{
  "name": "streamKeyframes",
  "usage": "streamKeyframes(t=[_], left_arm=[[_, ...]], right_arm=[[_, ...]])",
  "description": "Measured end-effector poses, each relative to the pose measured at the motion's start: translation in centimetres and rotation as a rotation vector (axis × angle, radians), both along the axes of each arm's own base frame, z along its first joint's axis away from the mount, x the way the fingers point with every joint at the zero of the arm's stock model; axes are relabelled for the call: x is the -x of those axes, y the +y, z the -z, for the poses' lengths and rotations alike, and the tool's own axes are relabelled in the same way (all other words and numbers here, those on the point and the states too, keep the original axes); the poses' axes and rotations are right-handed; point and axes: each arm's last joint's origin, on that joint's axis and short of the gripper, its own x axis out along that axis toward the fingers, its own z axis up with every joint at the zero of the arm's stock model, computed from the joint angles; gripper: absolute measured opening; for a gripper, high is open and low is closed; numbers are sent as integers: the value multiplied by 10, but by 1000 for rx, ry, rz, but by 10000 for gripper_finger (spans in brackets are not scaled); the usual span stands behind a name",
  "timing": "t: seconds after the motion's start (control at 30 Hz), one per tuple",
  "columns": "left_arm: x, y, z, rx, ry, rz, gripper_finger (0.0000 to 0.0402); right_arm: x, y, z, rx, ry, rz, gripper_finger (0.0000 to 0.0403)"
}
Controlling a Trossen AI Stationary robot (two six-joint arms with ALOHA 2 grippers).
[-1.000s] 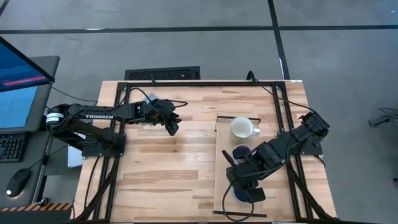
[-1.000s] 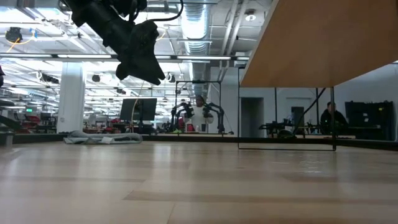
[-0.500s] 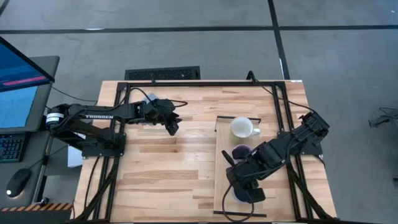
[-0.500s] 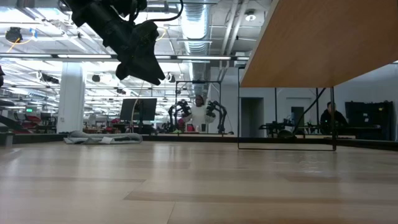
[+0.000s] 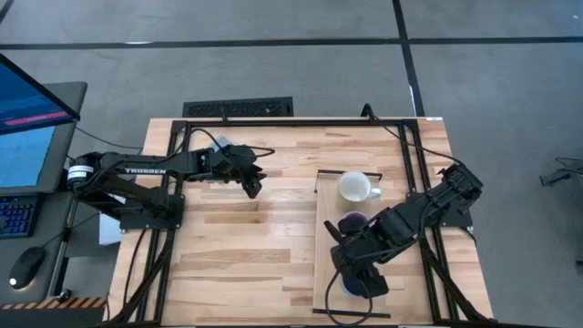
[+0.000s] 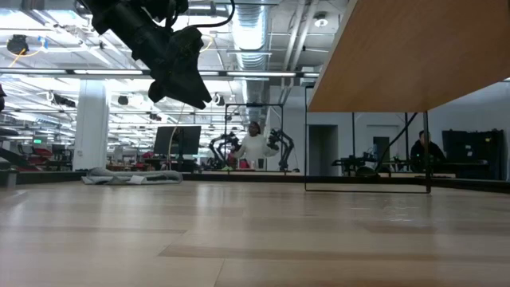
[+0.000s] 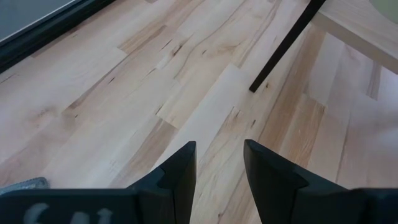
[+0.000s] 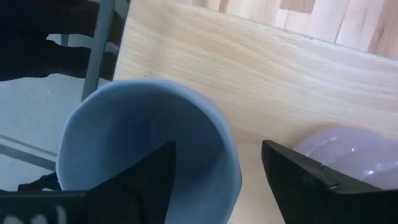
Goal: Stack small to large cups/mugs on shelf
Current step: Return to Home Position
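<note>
On the pale wood shelf [image 5: 326,205] three mugs stand upright in a row: cream-white [image 5: 353,187] at the far end, lavender [image 5: 353,221] in the middle, slate blue [image 5: 351,285] near the near end. My right gripper [image 8: 217,180] is open above the blue mug [image 8: 143,130]. One finger hangs over its hollow and the other outside its wall, toward the lavender mug [image 8: 348,146], and neither touches. My left gripper [image 5: 253,187] is open and empty above the table's far left part. In the low view the mugs are hidden.
The shelf [image 6: 406,48] stands raised above the slatted tabletop [image 5: 237,246] on thin dark legs [image 7: 280,43]. Black frame rails run along the table's left and right edges. The wide middle of the table is bare wood. A person stands far off in the room [image 6: 253,147].
</note>
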Motion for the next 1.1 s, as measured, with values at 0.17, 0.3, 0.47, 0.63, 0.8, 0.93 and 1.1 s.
streamKeyframes(t=[0.17,0.3,0.47,0.63,0.8,0.93,1.1], left_arm=[[0,0,0,0,0,0,125],[0,0,0,8,-3,-7,125],[0,0,0,12,-4,-10,125],[0,0,0,18,-6,-15,125],[0,0,0,20,-7,-17,125],[0,0,0,38,-13,-32,125],[0,0,0,47,-12,-39,125]], right_arm=[[-1,1,0,-3,-21,-31,261],[-2,1,-1,-4,-33,-50,261],[-3,3,-1,-10,-53,-80,261],[-3,5,-2,-13,-73,-115,261],[-3,7,-2,-32,-88,-163,261],[-3,7,-3,-31,-94,-191,261],[5,2,-15,-42,-120,-197,261]])
